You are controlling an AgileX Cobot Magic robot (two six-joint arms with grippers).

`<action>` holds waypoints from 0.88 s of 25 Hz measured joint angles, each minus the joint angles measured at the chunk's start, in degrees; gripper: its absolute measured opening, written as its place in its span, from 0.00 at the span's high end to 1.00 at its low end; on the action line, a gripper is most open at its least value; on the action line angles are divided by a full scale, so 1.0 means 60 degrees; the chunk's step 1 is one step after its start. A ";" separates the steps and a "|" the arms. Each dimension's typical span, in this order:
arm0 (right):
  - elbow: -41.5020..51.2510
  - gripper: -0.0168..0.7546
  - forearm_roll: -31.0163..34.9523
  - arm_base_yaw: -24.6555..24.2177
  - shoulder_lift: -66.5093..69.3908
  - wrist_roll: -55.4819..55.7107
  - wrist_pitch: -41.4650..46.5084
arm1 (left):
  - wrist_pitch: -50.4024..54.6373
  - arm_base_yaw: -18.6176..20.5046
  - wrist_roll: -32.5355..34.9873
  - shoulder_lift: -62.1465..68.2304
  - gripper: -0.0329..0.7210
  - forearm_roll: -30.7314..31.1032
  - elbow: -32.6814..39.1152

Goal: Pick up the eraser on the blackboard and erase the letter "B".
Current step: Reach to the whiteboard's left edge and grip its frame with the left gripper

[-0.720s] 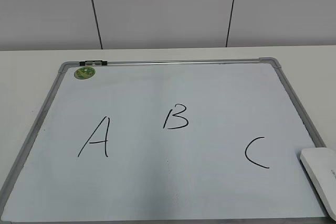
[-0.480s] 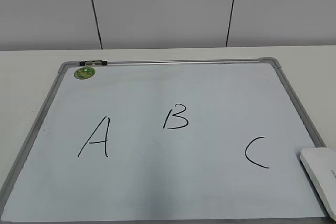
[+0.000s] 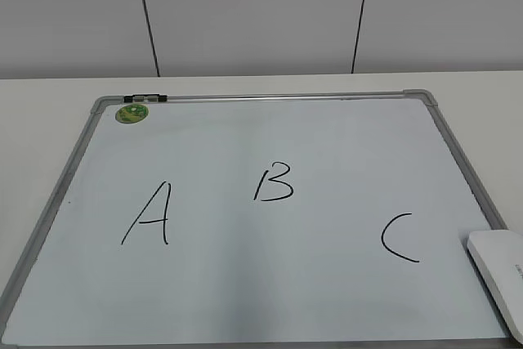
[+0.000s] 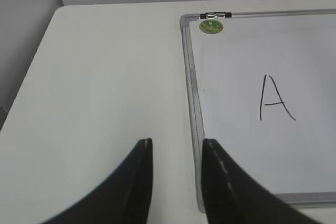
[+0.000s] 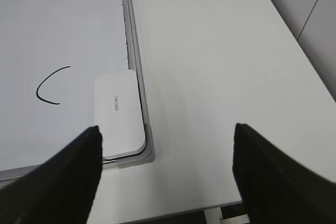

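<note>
The white surface (image 3: 49, 112) carries one board (image 3: 270, 100), lying flat with its grey frame all round, which suits wiping from above. On it stand three black letters: A (image 3: 149, 214) at the left, B (image 3: 273, 182) near the middle and a little farther back, and C (image 3: 399, 238) at the right. One eraser (image 3: 500, 277) lies in the board's near right corner, its long side along the right frame, just right of the C and well apart from the B, so it will likely have to be carried left and farther away to reach its letter. The right gripper (image 5: 165, 132) hangs above that corner with its fingers spread wide, empty, probably readied for the pick-up. The left gripper (image 4: 176, 142) hovers by the board's left frame, fingers only narrowly parted and holding nothing (seemingly kept out of the way). One small green magnet (image 3: 131, 113) sits in the far left corner, clear of the letters.
</note>
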 joint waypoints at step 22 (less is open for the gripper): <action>0.0000 0.24 -0.0015 0.0000 0.0000 0.0000 0.0000 | -0.0521 0.0000 0.0000 1.1336 0.64 -0.0340 -0.4640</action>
